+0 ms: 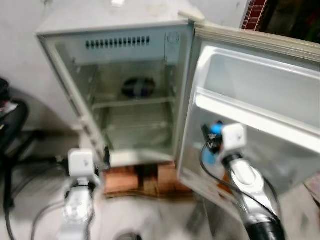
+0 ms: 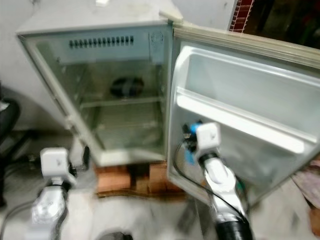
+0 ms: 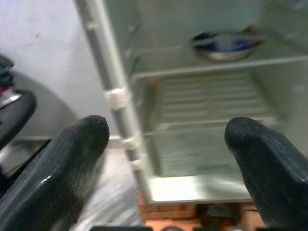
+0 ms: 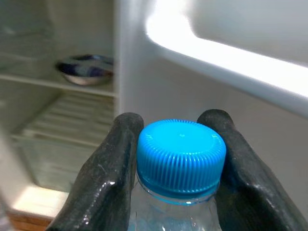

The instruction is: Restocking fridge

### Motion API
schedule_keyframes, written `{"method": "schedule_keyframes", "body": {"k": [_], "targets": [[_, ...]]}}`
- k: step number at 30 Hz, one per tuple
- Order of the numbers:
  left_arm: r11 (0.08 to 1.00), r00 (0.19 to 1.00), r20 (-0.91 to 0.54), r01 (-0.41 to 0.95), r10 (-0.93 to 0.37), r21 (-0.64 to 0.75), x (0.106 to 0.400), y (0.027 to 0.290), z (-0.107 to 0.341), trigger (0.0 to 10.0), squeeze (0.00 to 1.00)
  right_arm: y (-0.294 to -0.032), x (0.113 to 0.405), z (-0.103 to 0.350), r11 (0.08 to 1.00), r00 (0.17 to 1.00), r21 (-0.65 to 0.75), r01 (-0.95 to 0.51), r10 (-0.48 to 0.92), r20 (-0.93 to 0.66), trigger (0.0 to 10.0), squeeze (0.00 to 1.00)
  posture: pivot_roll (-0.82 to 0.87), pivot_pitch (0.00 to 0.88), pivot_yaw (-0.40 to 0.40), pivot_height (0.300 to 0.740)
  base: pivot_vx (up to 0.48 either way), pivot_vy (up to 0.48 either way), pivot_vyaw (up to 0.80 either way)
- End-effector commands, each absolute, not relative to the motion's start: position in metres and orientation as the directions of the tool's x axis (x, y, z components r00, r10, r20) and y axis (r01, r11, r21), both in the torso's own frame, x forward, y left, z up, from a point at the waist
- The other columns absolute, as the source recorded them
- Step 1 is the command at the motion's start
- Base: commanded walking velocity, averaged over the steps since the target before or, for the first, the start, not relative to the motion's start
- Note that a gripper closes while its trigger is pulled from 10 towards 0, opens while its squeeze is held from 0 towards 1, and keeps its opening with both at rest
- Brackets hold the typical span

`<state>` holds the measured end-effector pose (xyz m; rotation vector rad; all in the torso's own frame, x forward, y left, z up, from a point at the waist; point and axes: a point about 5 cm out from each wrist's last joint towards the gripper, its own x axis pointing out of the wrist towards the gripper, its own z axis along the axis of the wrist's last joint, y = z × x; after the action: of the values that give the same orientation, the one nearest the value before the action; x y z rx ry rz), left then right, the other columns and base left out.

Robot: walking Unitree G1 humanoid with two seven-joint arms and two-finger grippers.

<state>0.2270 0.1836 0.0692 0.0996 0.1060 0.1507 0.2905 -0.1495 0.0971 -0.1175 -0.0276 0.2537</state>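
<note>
A small white fridge stands open before me, its door swung out to the right. On its upper shelf sits a dark blue bowl, also seen as the bowl. My right gripper is shut on a clear bottle with a blue cap, held close to the inside of the door below its white door shelf. My left gripper is open and holds nothing, low in front of the fridge's left edge.
The fridge rests on bricks on a pale floor. A black object and cables lie at the left. A brick wall shows at the top right behind the door.
</note>
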Motion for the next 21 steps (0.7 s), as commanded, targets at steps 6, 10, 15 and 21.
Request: {"method": "schedule_keyframes", "body": {"k": [6,10,15,21], "targets": [[0.981,0.985,-0.079,-0.145,0.156,0.13,0.231,0.182,0.074,10.0,0.0,-0.158,0.294,0.101,0.963,0.97,-0.123,-0.239,0.242,0.012,10.0,0.0,-0.07,0.09,0.021,0.74,0.0,0.0,0.0],[0.98,0.983,-0.094,-0.144,0.158,0.137,0.227,0.183,0.072,10.0,0.0,-0.156,0.293,0.103,0.961,0.968,-0.122,-0.248,0.252,0.015,10.0,0.0,-0.06,0.096,0.023,0.74,0.0,0.0,0.0],[0.978,0.982,-0.098,-0.146,0.161,0.146,0.221,0.18,0.069,10.0,0.0,-0.154,0.29,0.098,0.961,0.967,-0.112,-0.251,0.253,0.004,10.0,0.0,-0.05,0.096,0.025,0.74,0.0,0.0,0.0],[0.979,0.986,-0.09,-0.125,0.141,0.164,0.221,0.176,0.071,10.0,0.0,-0.151,0.286,0.092,0.959,0.965,-0.107,-0.261,0.262,-0.01,10.0,0.0,-0.04,0.084,0.027,0.74,0.0,0.0,0.0]]}}
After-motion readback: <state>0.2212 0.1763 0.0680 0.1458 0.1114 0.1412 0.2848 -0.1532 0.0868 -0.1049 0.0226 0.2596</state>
